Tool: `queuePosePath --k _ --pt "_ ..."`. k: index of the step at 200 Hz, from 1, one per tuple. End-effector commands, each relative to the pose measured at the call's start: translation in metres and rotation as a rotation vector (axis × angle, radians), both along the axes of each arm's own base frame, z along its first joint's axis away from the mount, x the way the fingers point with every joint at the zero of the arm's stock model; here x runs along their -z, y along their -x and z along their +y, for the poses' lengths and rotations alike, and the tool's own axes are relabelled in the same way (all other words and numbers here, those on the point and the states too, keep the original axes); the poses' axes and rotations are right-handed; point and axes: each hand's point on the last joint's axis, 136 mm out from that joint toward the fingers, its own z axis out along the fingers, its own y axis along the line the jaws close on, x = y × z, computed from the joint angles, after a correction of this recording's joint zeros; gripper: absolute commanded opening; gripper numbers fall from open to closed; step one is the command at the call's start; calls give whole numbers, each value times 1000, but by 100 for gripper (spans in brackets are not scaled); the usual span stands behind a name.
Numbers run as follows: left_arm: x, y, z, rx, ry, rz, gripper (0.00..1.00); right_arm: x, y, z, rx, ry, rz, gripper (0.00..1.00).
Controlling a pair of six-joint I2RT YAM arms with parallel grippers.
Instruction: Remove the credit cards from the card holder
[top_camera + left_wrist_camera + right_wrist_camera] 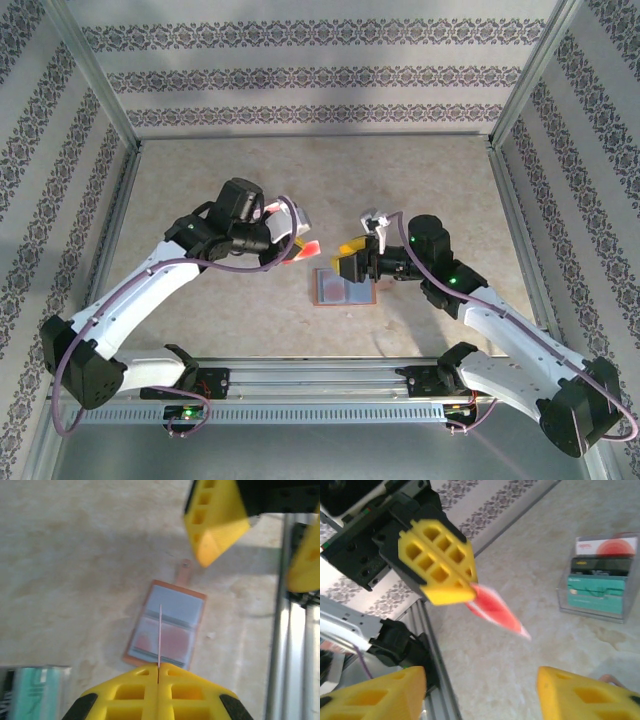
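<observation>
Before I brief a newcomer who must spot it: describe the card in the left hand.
On the beige table, find the yellow left hand, raised beside the open brown card holder. Pinched in it is a red-and-white credit card, the only one airborne; the others stand in a clear rack.

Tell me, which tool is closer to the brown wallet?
Right. The right tool hangs open over the wallet; the left tool is off to its left, pinching a red card.

Bright, even light; soft shadows lie on the table [420, 170] beneath the arms [140, 290]. Both wrist views are blurred: the near yellow fingers [125, 695] lack sharp edges, and the red card [495, 611] smears.
</observation>
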Motion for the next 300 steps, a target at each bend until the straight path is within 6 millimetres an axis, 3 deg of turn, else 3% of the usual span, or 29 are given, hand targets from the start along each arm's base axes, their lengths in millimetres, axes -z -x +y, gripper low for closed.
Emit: queuePosePath --k 1,20,58,81,110,150,203,300 --pt "-8 -44 17 -138 3 -109 0 13 -16 -14 135 49 22 98" --pt "-2 -69 31 -199 -25 -130 0 21 -27 -24 235 84 50 98" --pt "8 -116 56 -233 -37 -269 0 49 -53 -65 538 200 129 98" --pt "10 -133 65 -208 -32 -326 0 51 -56 -80 628 208 142 98" --pt "26 -152 75 -193 -56 -346 0 49 -56 -93 701 197 133 98" --pt "54 -160 80 -115 -73 -333 0 55 -57 -115 815 251 172 98" --pt "90 -170 87 -105 -126 -265 0 54 -58 -119 834 253 160 98" --pt "112 -183 90 -57 -145 -256 0 53 -56 -116 818 252 162 98"
